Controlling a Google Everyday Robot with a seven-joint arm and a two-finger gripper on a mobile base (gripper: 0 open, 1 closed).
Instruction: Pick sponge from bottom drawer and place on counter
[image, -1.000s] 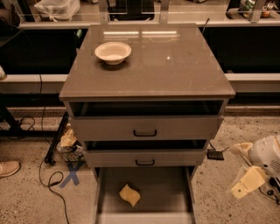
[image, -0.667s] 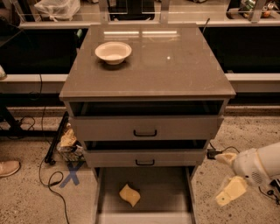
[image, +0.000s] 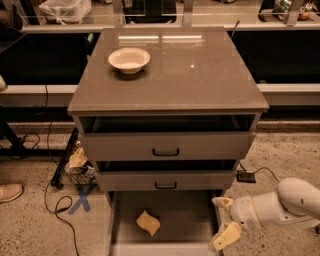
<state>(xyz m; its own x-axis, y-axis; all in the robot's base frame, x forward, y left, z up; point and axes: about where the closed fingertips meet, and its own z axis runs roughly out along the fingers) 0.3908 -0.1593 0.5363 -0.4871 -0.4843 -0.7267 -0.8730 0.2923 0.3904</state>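
Note:
The pale-yellow sponge (image: 148, 223) lies on the grey floor of the open bottom drawer (image: 190, 220), left of its middle. The counter (image: 200, 75) tops the grey drawer cabinet and carries a cream-white bowl (image: 129, 59) at its back left. My gripper (image: 223, 219) is at the lower right, at the drawer's right edge, to the right of the sponge and apart from it. Its two cream fingers (image: 225, 235) are spread open with nothing between them.
The two upper drawers (image: 165, 148) with black handles stand slightly pulled out above the bottom drawer. Cables, a blue X mark (image: 82, 202) and a crumpled item (image: 77, 162) lie on the floor left of the cabinet. A shoe (image: 10, 192) is at the far left.
My arm and gripper have moved left from the right edge of the view toward the bottom drawer's right side. The sponge and bowl have not moved.

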